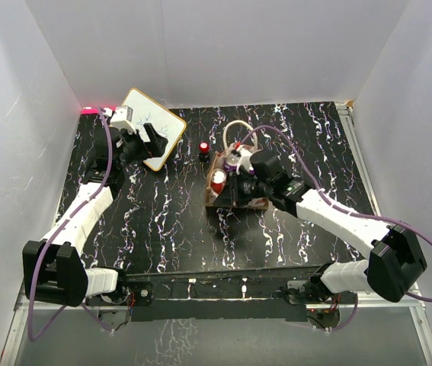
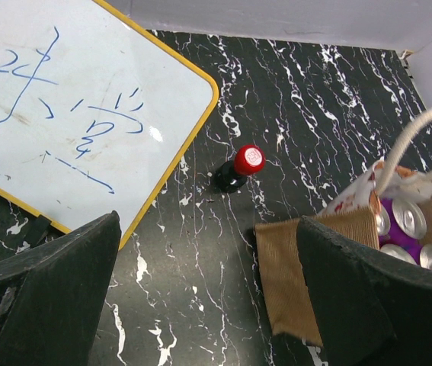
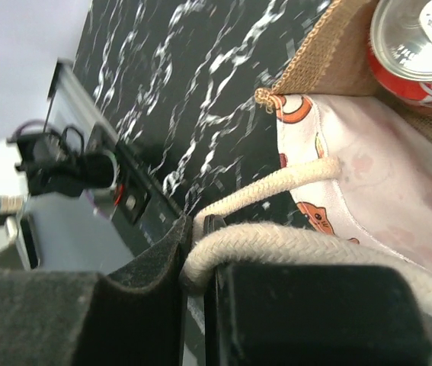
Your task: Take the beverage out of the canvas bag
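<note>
Several silver-topped cans [image 2: 410, 217] fill the woven canvas bag [image 2: 280, 282]; we see the right gripper [image 3: 197, 242] pinching its braided rope handle [image 3: 299, 245]. At ten o'clock, the left gripper [image 2: 208, 229] gapes wide.

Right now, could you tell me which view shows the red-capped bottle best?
The left wrist view: the bottle sits mid-frame, unobstructed, between whiteboard and bag. The top view shows it tiny; the right wrist view does not show it.

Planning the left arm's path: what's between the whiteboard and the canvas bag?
One small dark bottle with a red cap sits between the whiteboard and the canvas bag, touching neither. Clearest in the left wrist view.
</note>
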{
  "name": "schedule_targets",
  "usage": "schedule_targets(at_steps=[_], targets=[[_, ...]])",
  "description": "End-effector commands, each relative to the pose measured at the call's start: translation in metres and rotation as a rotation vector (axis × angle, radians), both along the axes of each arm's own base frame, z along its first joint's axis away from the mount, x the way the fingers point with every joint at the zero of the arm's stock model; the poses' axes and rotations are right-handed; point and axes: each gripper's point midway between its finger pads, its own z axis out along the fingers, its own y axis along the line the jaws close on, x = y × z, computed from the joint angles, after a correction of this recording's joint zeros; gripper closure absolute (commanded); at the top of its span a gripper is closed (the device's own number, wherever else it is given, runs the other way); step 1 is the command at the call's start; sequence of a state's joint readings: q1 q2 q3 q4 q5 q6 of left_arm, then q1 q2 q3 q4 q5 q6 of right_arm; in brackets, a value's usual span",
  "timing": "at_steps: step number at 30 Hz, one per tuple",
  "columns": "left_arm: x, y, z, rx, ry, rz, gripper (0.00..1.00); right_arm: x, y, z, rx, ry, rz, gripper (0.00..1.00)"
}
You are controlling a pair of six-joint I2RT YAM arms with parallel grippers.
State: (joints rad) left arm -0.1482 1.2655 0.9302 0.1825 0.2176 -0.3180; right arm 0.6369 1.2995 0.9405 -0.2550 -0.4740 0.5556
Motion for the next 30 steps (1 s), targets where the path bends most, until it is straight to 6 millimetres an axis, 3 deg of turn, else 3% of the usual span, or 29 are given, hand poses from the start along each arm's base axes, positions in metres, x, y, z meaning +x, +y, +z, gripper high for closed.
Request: schedule_targets(at_steps=[1, 9, 12, 16, 20, 25, 30], targets=[[0.000, -0.007, 0.013, -0.003, -0.028, -0.021, 0.03, -0.051, 0.042, 0.039, 0.116, -0.014, 0.180, 0.92], [-0.002, -0.018, 0.008, 0.022, -0.010, -0.051, 0.03, -0.092, 0.070, 0.035, 0.129, 0.009, 0.248, 0.92], [-0.004, -0.026, 0.006, 0.040, -0.007, -0.073, 0.03, -0.095, 0.068, 0.031, 0.111, 0.006, 0.248, 0.92], [-0.009, -0.040, 0.004, 0.062, -0.002, -0.121, 0.03, -0.082, 0.056, 0.034, 0.043, -0.046, 0.167, 0.84], [-0.017, -0.058, 0.005, 0.084, -0.009, -0.186, 0.03, -0.061, 0.033, 0.045, -0.052, -0.156, 0.054, 0.64], [-0.028, -0.074, 0.007, 0.133, -0.035, -0.231, 0.03, -0.039, -0.014, 0.072, -0.158, -0.311, -0.122, 0.19], [-0.036, -0.084, 0.012, 0.156, -0.062, -0.256, 0.03, -0.027, -0.060, 0.111, -0.170, -0.466, -0.290, 0.08]])
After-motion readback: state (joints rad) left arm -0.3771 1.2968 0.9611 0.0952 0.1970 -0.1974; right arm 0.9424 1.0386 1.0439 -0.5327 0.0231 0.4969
